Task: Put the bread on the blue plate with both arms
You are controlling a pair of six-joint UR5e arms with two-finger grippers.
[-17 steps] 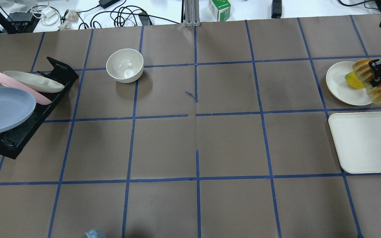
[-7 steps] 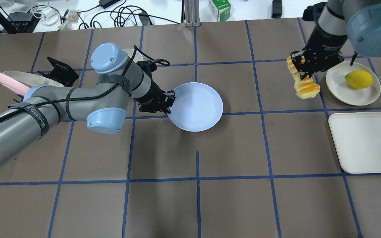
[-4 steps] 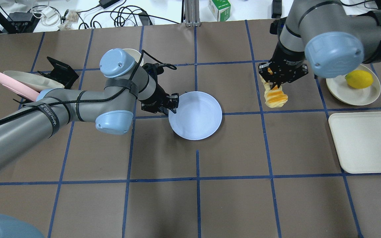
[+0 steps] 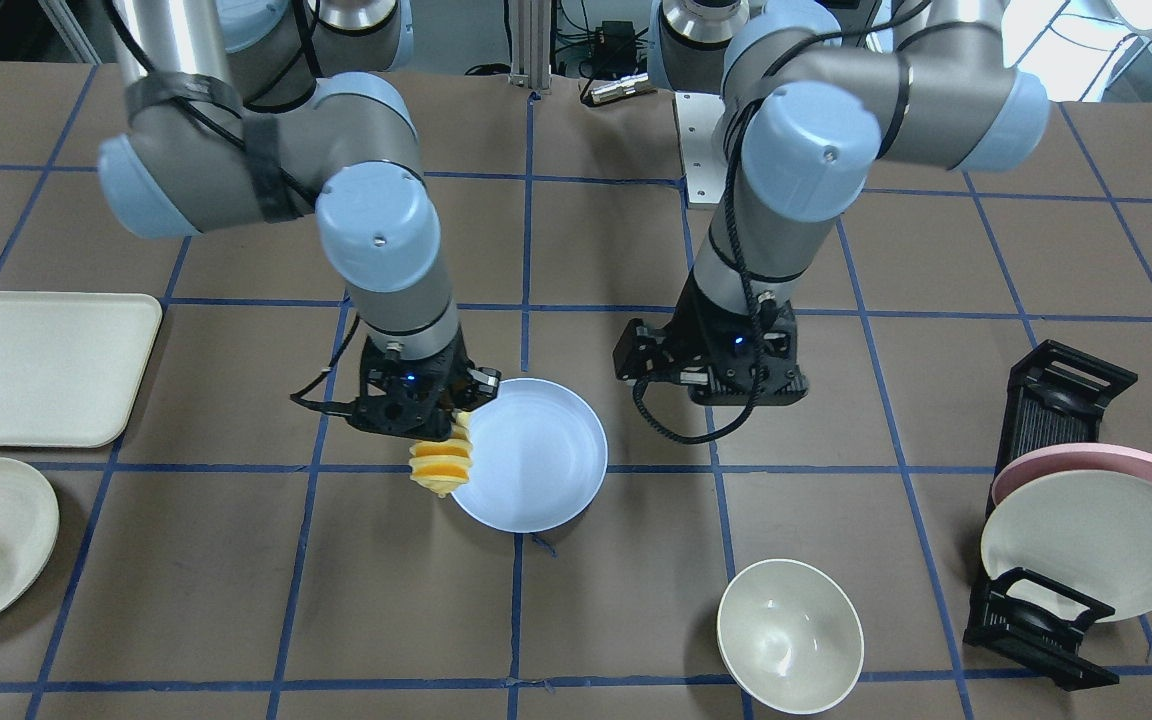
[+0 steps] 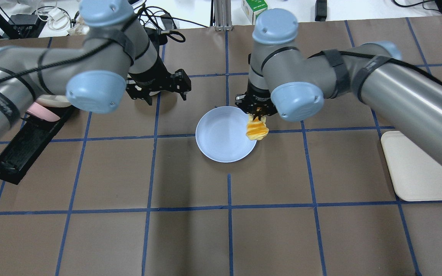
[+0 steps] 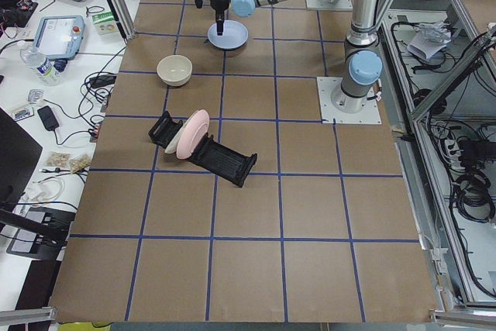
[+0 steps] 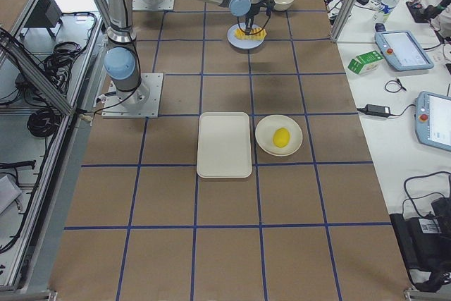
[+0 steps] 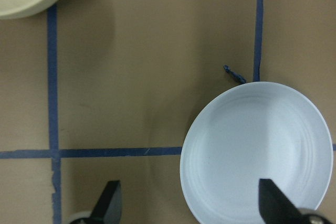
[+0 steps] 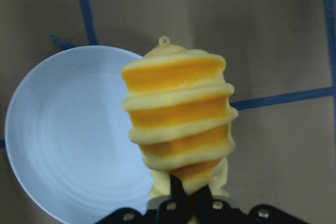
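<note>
The blue plate point(image 5: 221, 138) lies flat on the table near its middle. My right gripper point(image 5: 257, 112) is shut on one end of the bread point(image 5: 256, 129), which hangs down over the plate's right rim. The right wrist view shows the bread point(image 9: 178, 119) in front of the plate point(image 9: 73, 145). My left gripper point(image 5: 163, 87) is open and empty, back and to the left of the plate. Its fingers point(image 8: 107, 205) stand wide apart. In the front view the bread point(image 4: 441, 462) hangs beside the plate point(image 4: 536, 460).
A cream bowl point(image 4: 789, 635) stands beyond the plate. A black dish rack point(image 4: 1056, 400) at the left holds a pink plate point(image 4: 1096, 462) and a cream one. A cream tray point(image 5: 424, 168) lies at the right, and a cream plate point(image 7: 270, 144) with a yellow fruit point(image 7: 281, 137).
My left gripper let go of the blue plate and drew back a little to the left. My right arm carried the bread leftward to the plate's right rim.
</note>
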